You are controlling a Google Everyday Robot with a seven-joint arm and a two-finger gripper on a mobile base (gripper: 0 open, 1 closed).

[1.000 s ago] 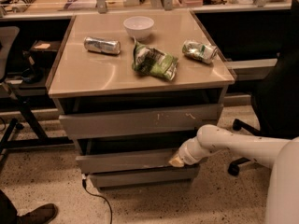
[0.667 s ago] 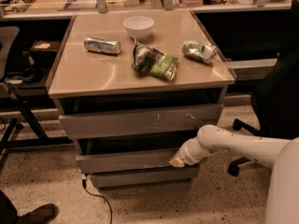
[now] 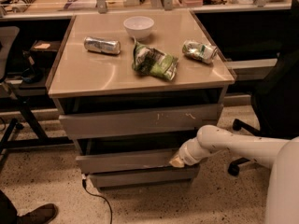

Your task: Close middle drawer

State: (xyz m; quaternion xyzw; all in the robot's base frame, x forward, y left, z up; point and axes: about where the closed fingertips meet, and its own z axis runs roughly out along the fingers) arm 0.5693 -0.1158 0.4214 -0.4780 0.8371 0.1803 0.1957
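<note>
The middle drawer (image 3: 124, 162) stands slightly out of the cabinet, its long front running left to right under the scratched top drawer (image 3: 140, 120). The tool (image 3: 176, 161) sits at that front's right end, seemingly touching it, so the push should go straight back; whether the tool is open or closed I cannot tell. The can (image 3: 102, 45), bowl (image 3: 138, 26) and bag (image 3: 154, 62) lie up on the surface (image 3: 74, 78), out of the way.

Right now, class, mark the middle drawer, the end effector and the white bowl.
middle drawer (image 3: 124, 162): camera view, on its plain front panel.
end effector (image 3: 177, 161): camera view, on its tip at the drawer front's right end.
white bowl (image 3: 138, 32): camera view, on its outer wall.
</note>
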